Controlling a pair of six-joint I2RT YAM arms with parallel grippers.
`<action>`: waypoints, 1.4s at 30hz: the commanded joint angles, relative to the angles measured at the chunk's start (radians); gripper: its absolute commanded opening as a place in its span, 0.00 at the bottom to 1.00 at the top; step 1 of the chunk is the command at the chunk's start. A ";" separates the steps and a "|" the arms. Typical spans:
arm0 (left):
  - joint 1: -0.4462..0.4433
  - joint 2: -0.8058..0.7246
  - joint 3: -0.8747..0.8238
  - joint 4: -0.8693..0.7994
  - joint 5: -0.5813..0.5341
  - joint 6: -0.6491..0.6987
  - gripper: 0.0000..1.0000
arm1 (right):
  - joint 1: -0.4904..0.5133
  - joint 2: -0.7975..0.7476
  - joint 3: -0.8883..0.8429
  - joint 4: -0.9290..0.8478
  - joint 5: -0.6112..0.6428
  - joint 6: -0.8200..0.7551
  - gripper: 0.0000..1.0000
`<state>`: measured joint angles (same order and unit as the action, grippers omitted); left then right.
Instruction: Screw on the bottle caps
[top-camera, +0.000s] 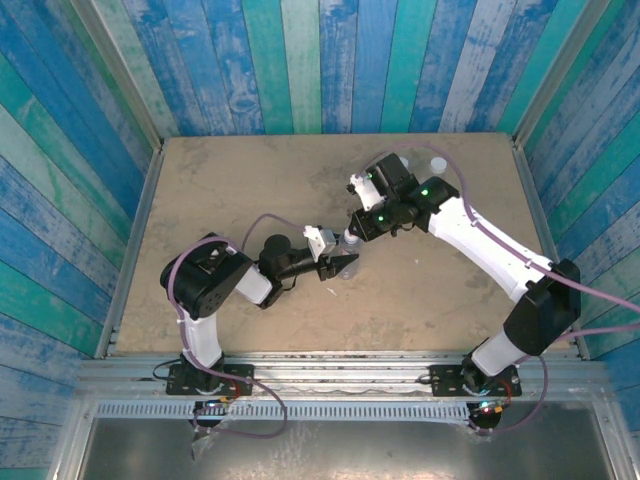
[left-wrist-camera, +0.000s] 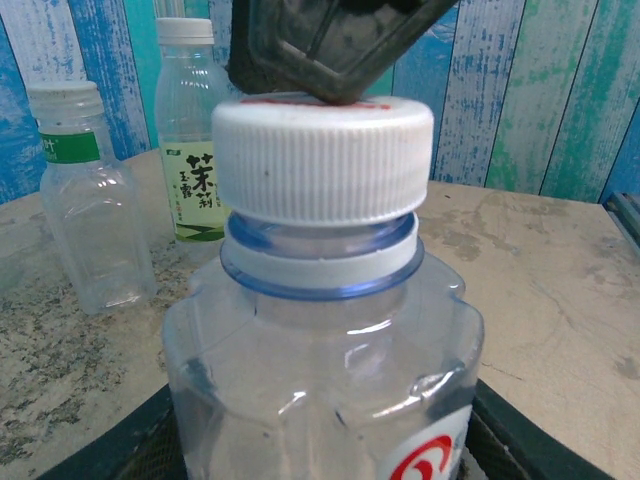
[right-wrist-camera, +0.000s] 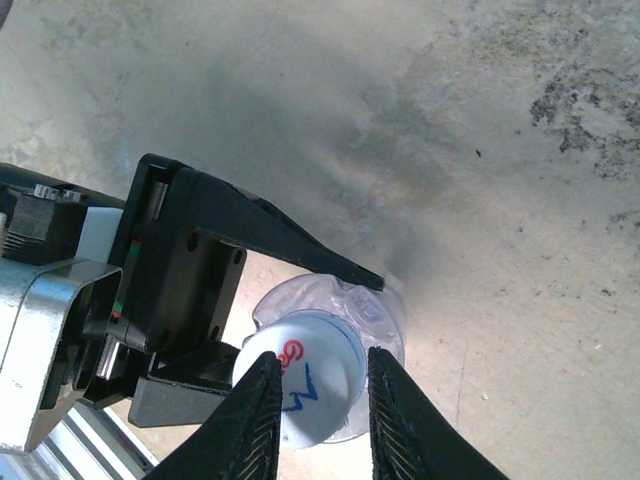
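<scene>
Left gripper, reaching in from the lower left of the top view, is clamped on the clear bottle. Its black fingers show at the bottom corners of the left wrist view, against both sides of the bottle's body. The bottle stands upright on the table, just right of the middle of the top view, with a red mark on its label at the lower edge of the left wrist view. A blue-tinted ring circles its neck, and the white cap sits level on the neck directly above that ring. Right gripper comes down onto this cap from the upper right of the top view. Its jaws are narrow, and its ribbed fingers are over the cap's top, which carries red and blue print. Farther back, at the left of the left wrist view, two more bottles stand on the table near each other. One is a short green-label bottle; the other is a tall bottle with a yellow-green label, and each has a pale cap on it. Behind them rises the blue and teal plank wall.
</scene>
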<state>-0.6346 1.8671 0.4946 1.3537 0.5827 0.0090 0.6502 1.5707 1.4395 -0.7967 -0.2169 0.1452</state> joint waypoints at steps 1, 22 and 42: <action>0.005 0.050 -0.004 -0.049 0.001 -0.006 0.56 | -0.008 0.030 -0.043 -0.043 -0.017 -0.012 0.25; 0.009 0.059 0.024 -0.087 -0.001 -0.034 0.53 | -0.106 -0.195 -0.241 0.137 -0.204 0.017 0.33; 0.009 0.040 0.016 -0.090 -0.011 -0.041 0.51 | -0.133 -0.121 -0.252 0.178 -0.343 0.007 0.20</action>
<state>-0.6300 1.8885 0.5220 1.3487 0.5953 -0.0261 0.5110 1.4929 1.2446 -0.5858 -0.5064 0.1459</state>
